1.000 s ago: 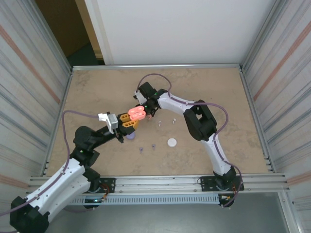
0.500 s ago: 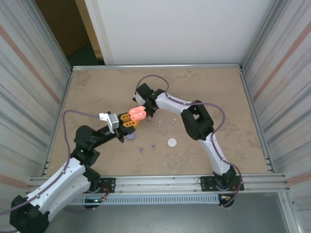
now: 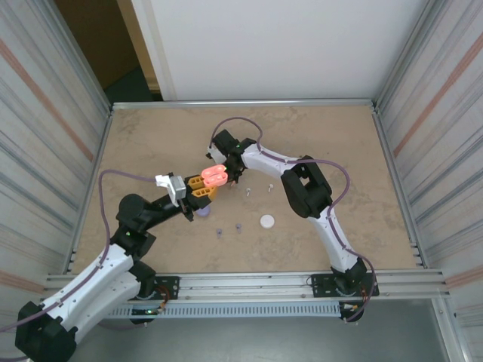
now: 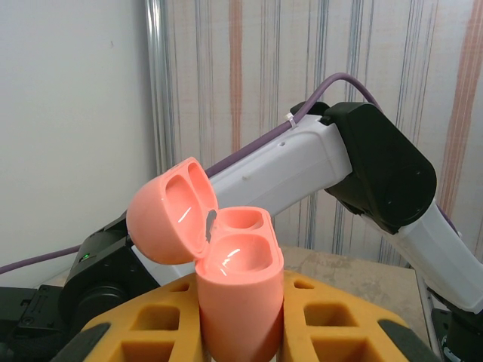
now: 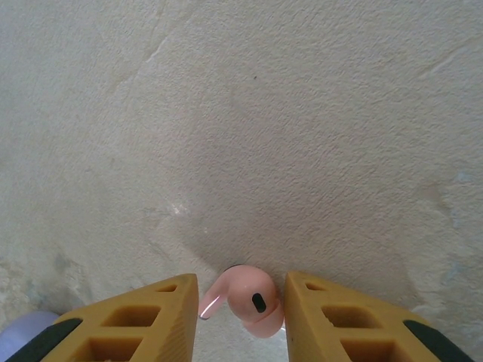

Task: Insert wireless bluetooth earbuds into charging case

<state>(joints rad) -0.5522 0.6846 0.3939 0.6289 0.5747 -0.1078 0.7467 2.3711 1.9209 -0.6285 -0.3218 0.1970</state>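
**Pink case gripped with its lid open, pink earbud between the right tool's fingers**

The left tool [image 3: 202, 188] is clamped on the pink charging case [image 4: 240, 294], whose lower body sits pinched between the yellow fingers. The case stands nearly upright and its lid [image 4: 167, 215] hangs open toward 10 o'clock in the left wrist view. Both hollows of the case body look empty. Behind the case, the white and black right arm [image 4: 302, 162] crosses the left wrist view.

The right tool [image 5: 241, 280] has its fingers drawn in on a pink earbud [image 5: 247, 303]. The bud lies in the gap between the fingers, which are still closing around it. Its rounded head points toward 6 o'clock in the right wrist view, with the bare counter [image 3: 151, 151] beyond.

From above, the held case sits at about 10 o'clock of the counter's middle. Two white earbuds [image 3: 247, 191] lie on the counter at 4 o'clock of it, near each other. A white case [image 3: 267, 221] rests at 5 o'clock of them. Two purple earbuds [image 3: 219, 232] lie at 6 o'clock of the pink case, well apart from it. A purple case [image 3: 202, 213] sits just beside the left tool at its 6 o'clock.
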